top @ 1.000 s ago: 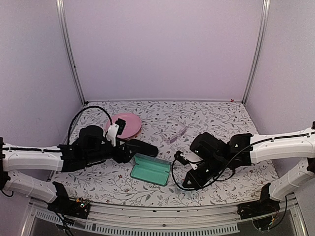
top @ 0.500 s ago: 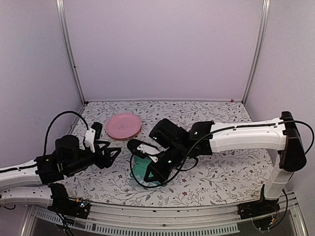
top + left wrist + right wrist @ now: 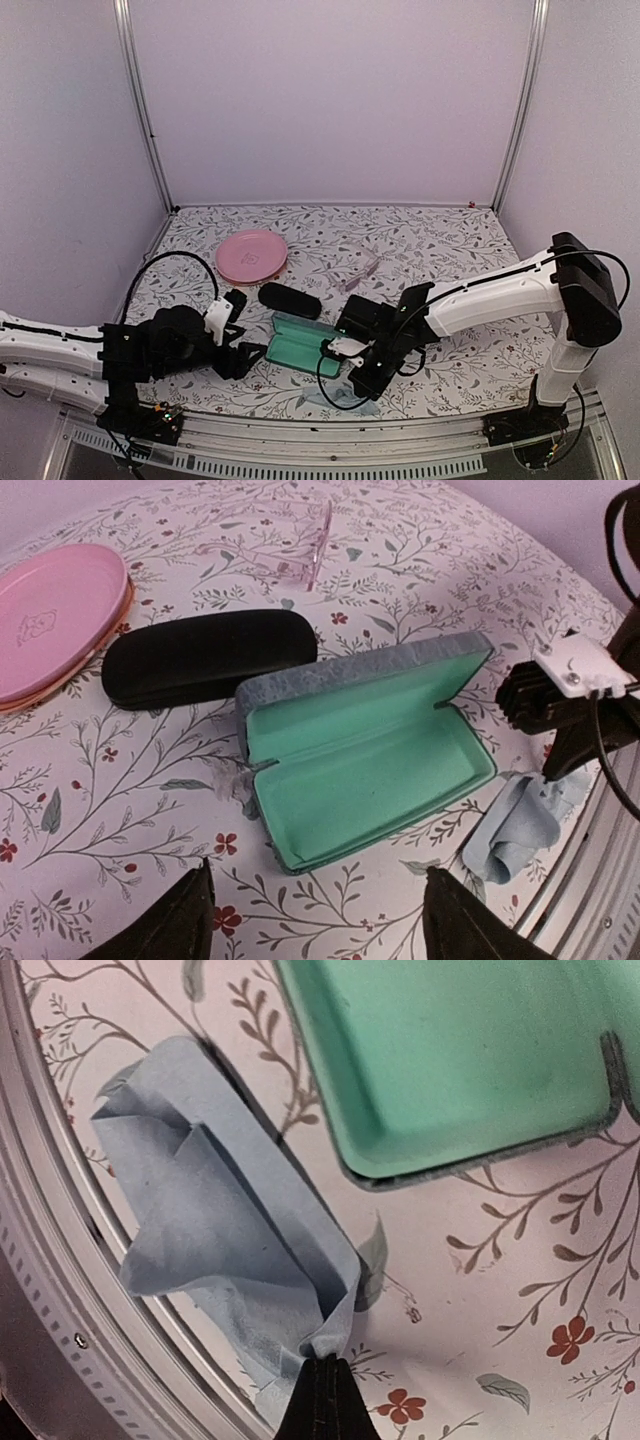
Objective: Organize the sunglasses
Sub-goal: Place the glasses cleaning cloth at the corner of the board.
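Observation:
The pale pinkish sunglasses (image 3: 356,271) lie on the floral table behind the cases; they also show at the top of the left wrist view (image 3: 300,552). The reddish-brown pair is out of view. The grey-blue case (image 3: 306,345) lies open and empty, green lining up (image 3: 372,758). My left gripper (image 3: 248,357) is open and empty, just left of it (image 3: 320,920). My right gripper (image 3: 362,385) is shut on a corner of a light blue cloth (image 3: 215,1215) at the table's front edge, right of the open case (image 3: 450,1050).
A shut black oval case (image 3: 290,300) lies behind the open case (image 3: 205,658). A pink plate (image 3: 252,255) sits at the back left. The metal front rail (image 3: 330,445) runs right under the cloth (image 3: 520,820).
The right arm has come down with the cloth at the front edge. The left gripper has moved down and toward the front, beside the open case.

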You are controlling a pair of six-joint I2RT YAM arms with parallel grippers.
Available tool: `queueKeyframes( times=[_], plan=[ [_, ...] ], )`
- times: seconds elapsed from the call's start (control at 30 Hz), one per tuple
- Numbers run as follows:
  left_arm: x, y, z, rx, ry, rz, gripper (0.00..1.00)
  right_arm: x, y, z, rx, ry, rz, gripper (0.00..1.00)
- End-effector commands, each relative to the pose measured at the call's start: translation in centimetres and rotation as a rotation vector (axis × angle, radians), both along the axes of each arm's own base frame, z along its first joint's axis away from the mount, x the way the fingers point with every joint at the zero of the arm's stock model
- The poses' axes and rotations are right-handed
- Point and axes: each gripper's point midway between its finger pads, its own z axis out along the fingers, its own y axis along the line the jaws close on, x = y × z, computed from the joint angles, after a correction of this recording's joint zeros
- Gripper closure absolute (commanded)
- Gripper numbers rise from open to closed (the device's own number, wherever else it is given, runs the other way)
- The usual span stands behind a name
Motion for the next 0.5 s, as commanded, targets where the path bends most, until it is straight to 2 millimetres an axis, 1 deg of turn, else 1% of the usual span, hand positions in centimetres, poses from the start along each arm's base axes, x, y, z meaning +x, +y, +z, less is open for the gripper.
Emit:
queueKeyframes(
  times=[0.0,0.03,0.1,0.23,0.33,0.47],
  plan=[
    [-1.4,-2.8,-0.2,0.0,-0.013,-0.083,0.28,1.3,-1.5,0.1,-0.012,-0.045,-0.033,1.0],
    [-1.9,-3.5,-0.9,0.019,-0.01,-0.119,0.28,1.3,-1.6,0.2,-0.002,-0.045,-0.037,1.0],
    [-3.1,-5.1,-1.5,0.025,-0.009,-0.201,0.28,1.3,-1.8,0.2,0.015,-0.036,-0.036,1.0],
    [-5.0,-8.0,-2.0,0.011,-0.015,-0.321,0.31,1.0,-1.6,0.9,0.062,-0.015,-0.036,0.95],
    [-6.0,-9.7,-2.0,-0.009,-0.029,-0.382,0.31,0.7,-1.6,1.5,0.099,-0.009,-0.037,0.9],
    [-6.4,-11.5,-1.9,0.0,-0.039,-0.432,0.31,1.0,-1.6,2.3,0.135,-0.001,-0.05,0.83]
  ],
)
